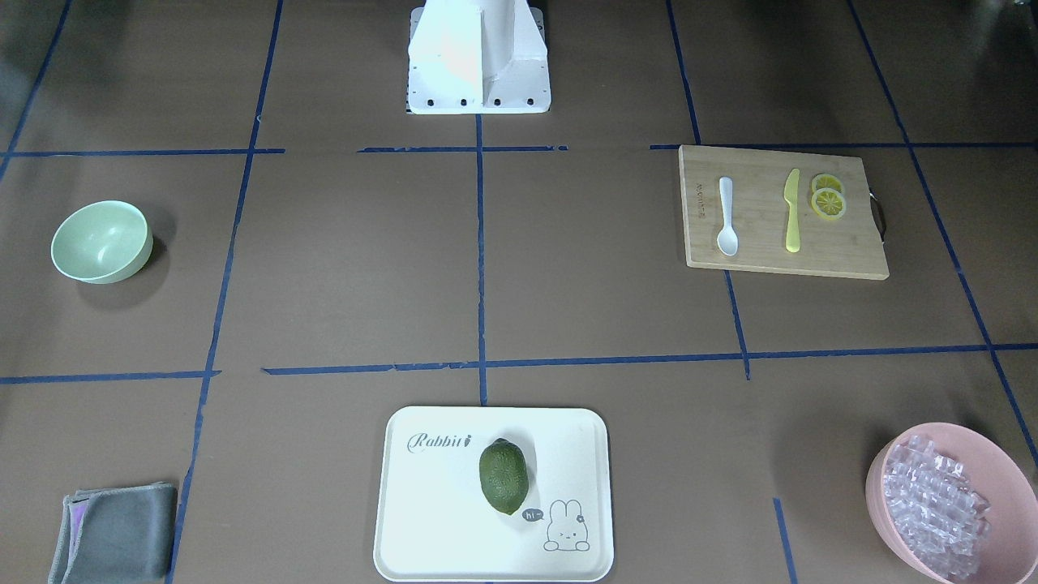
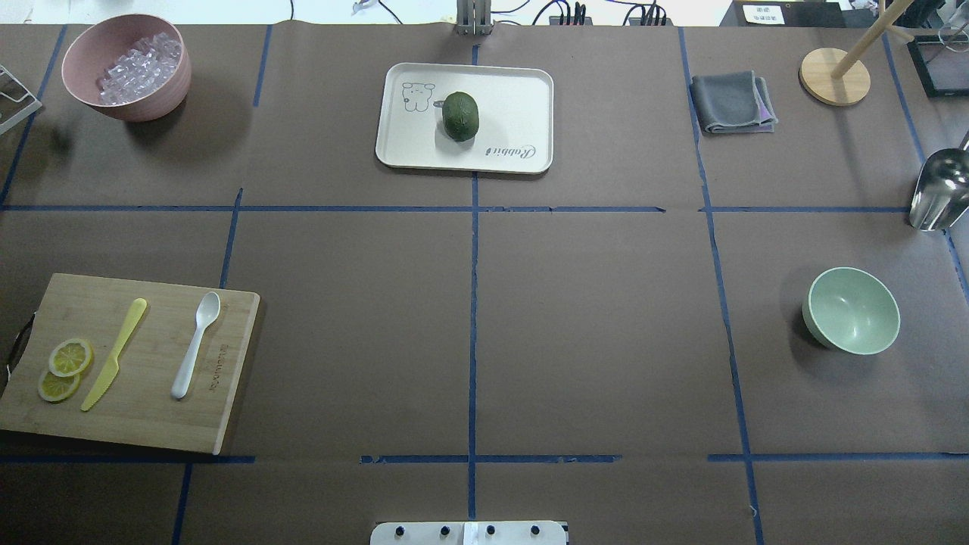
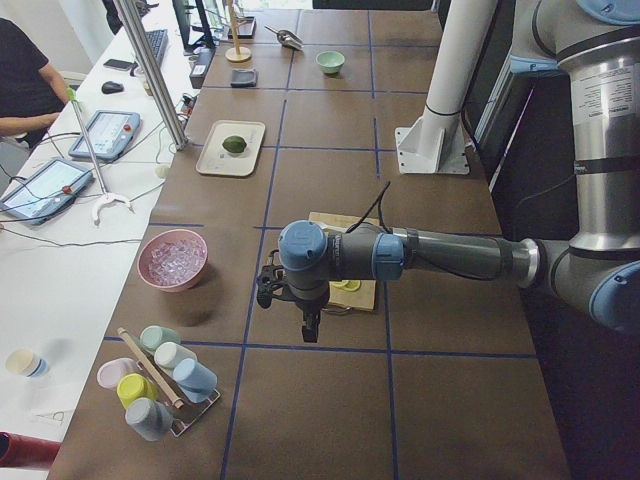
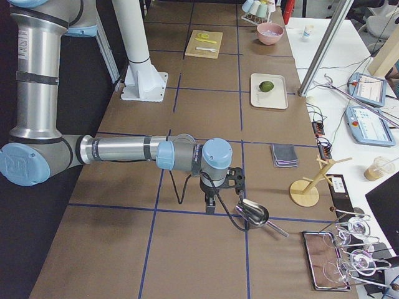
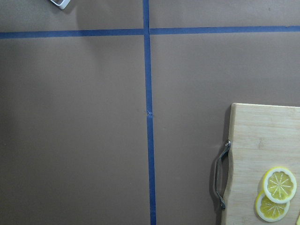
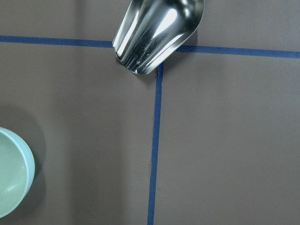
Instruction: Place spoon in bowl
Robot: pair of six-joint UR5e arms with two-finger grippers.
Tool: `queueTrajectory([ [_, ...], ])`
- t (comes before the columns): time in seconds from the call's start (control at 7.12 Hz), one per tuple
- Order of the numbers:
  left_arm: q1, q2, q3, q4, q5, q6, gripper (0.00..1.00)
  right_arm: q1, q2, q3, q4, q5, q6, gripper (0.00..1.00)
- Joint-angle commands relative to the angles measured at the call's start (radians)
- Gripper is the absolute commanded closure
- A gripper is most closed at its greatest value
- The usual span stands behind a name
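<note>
The white spoon (image 1: pixel 727 215) lies flat on a bamboo cutting board (image 1: pixel 843 243), next to a yellow knife (image 1: pixel 792 211); it also shows in the overhead view (image 2: pixel 195 344). The mint-green bowl (image 1: pixel 101 241) stands upright and empty on the table's other side, also in the overhead view (image 2: pixel 853 309) and at the right wrist view's edge (image 6: pixel 11 178). My left gripper (image 3: pixel 304 328) hangs above the table beside the board's handle end. My right gripper (image 4: pixel 211 204) hangs above the table beside a metal scoop. Both grippers are open.
Two lemon slices (image 2: pixel 64 367) lie on the board. A pink bowl of ice cubes (image 2: pixel 129 68), a white tray (image 2: pixel 515 98) with a green fruit (image 2: pixel 460 115), a grey cloth (image 2: pixel 733 102), a wooden stand (image 2: pixel 834 76) and the metal scoop (image 2: pixel 939 189) line the table's far side and right end.
</note>
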Motion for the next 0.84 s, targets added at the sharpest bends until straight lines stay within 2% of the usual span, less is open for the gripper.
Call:
queueTrajectory([
  [0.0,0.001,-0.001,0.0,0.0,-0.002,-0.005,0.0,0.0,-0.001,-0.002,0.001,0.0,-0.001,0.0],
  [0.7,0.003,0.0,-0.009,-0.005,-0.012,-0.003,0.0,-0.002,0.003,-0.006,-0.001,0.004,-0.002,0.0],
])
